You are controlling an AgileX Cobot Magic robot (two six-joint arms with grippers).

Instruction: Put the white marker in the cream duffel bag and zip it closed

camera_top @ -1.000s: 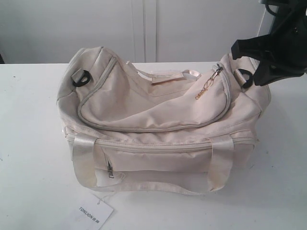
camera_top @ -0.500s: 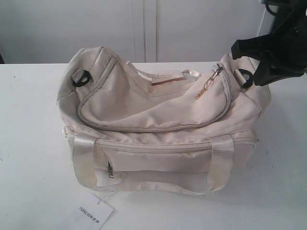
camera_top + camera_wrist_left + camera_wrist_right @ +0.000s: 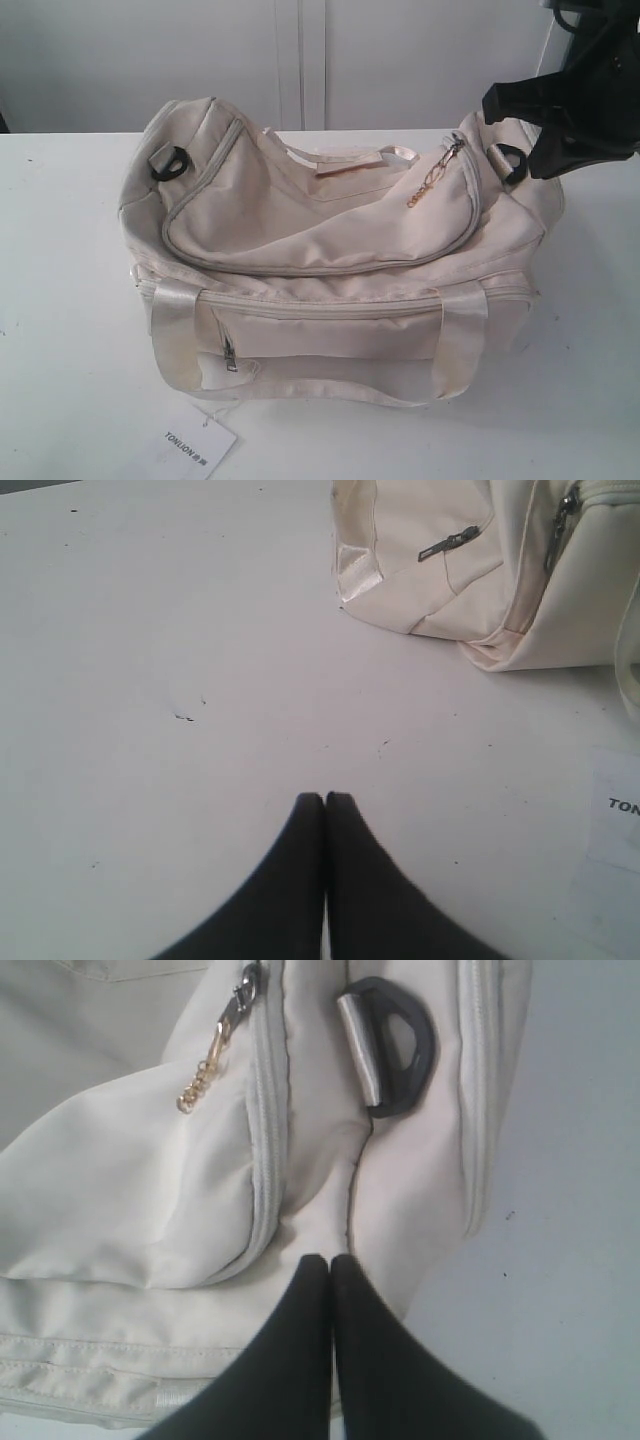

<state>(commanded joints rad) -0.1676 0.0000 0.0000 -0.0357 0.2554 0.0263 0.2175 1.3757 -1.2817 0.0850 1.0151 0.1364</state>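
Observation:
The cream duffel bag lies in the middle of the white table, its curved grey-edged zipper running to a gold pull chain at its right end. My right gripper hangs shut and empty over that end, beside the black ring; in the right wrist view its tips sit just above the fabric. My left gripper is shut, holds nothing, and hovers over bare table short of the bag's front corner. The white marker is not in view.
A white paper tag with black print lies on the table at the bag's front left, also seen as the tag in the left wrist view. A small front pocket zip faces the table's near edge. A pale wall stands behind.

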